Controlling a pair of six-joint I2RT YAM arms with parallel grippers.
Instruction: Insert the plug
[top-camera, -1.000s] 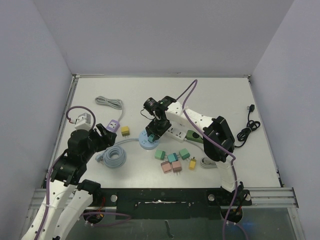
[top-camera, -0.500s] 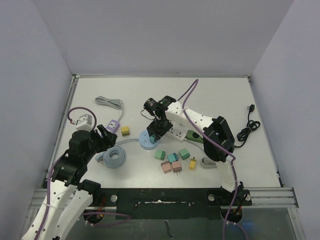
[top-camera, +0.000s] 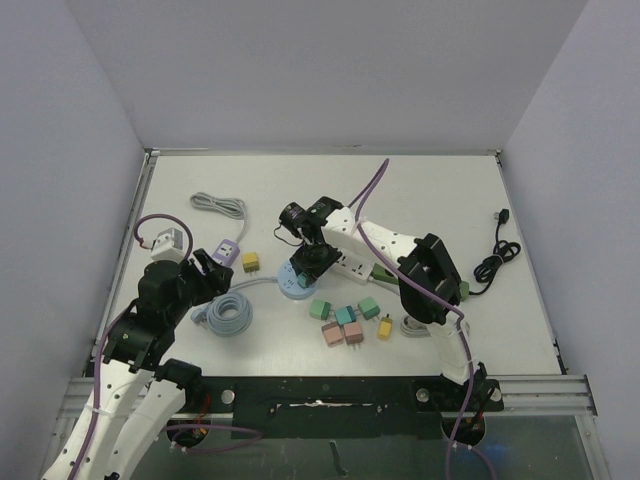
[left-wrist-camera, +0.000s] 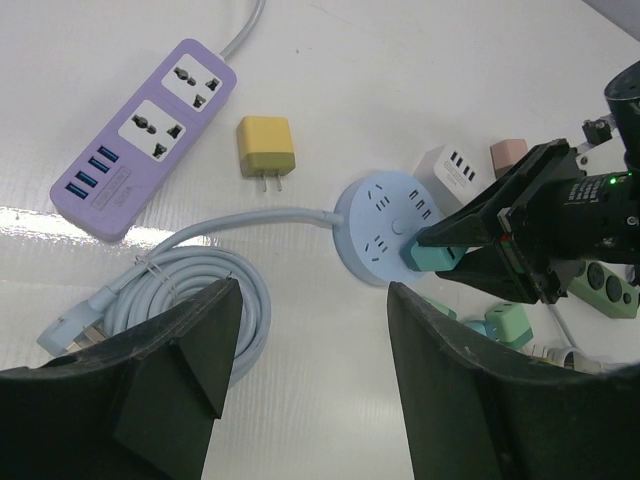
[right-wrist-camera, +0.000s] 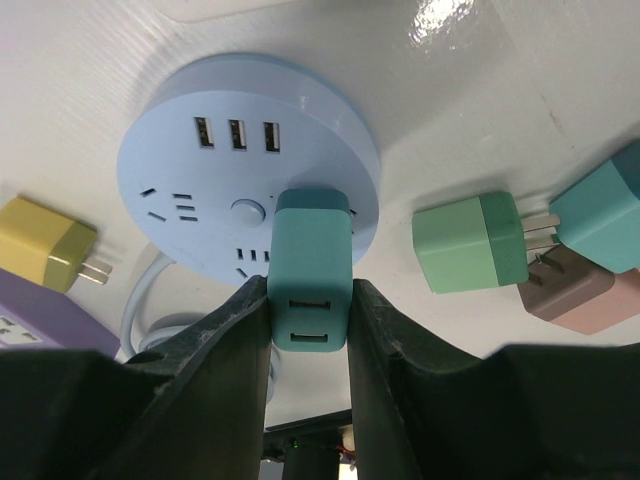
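Your worktop (top-camera: 440, 200) carries a purple strip (left-wrist-camera: 145, 135) and a coiled cable (left-wrist-camera: 190, 290) left of the round hub (right-wrist-camera: 240, 160). Your right pincer (right-wrist-camera: 308, 295) clenches the teal plug (right-wrist-camera: 311, 270) over the hub's rim. The left pincer (left-wrist-camera: 312, 300) hangs released. A yellow plug (left-wrist-camera: 266, 146) lies just left of the hub.

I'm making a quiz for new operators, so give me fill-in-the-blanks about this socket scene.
The claw gripping the teal plug belongs to the ___ arm.
That plug is at a round socket hub coloured ___.
The left claw is ___ and holds nothing.
Beside the purple power strip lies a charger coloured ___.
Missing: right; blue; open; yellow.
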